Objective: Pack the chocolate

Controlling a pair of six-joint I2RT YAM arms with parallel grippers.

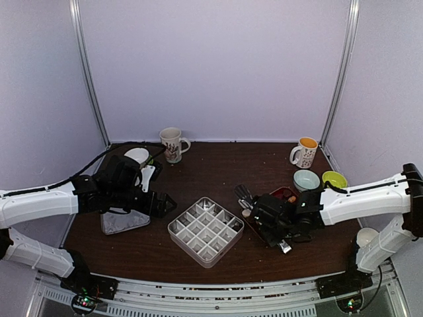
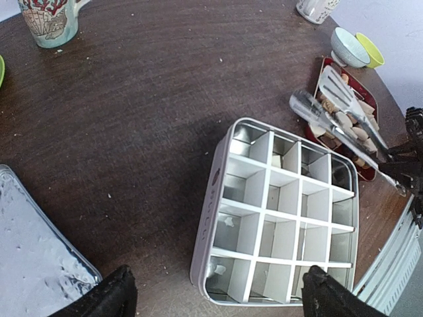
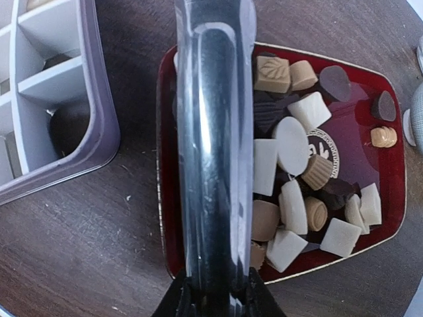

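The chocolate (image 3: pixel 310 158), many small white, tan and dark brown pieces, lies in a red tray (image 3: pixel 390 218). My right gripper (image 3: pixel 215 290) is shut on long metal tongs (image 3: pixel 215 145) that reach over the tray's left side. No piece sits in the white divided box (image 3: pixel 99 99). In the top view the box (image 1: pixel 205 230) lies between the arms, with the right gripper (image 1: pixel 266 220), the tongs (image 1: pixel 243 194) and the tray (image 1: pixel 285 193) to its right. My left gripper (image 2: pixel 215 300) is open and empty by the box's (image 2: pixel 281 211) left corner, and it also shows in the top view (image 1: pixel 165 205).
The box's metal lid (image 1: pixel 125 221) lies under the left arm. Two mugs (image 1: pixel 173 143) (image 1: pixel 305 152) stand at the back. A pale blue bowl (image 1: pixel 306 179) and a green bowl (image 1: pixel 334 179) sit behind the tray. A white cup (image 1: pixel 365 236) stands at the right edge.
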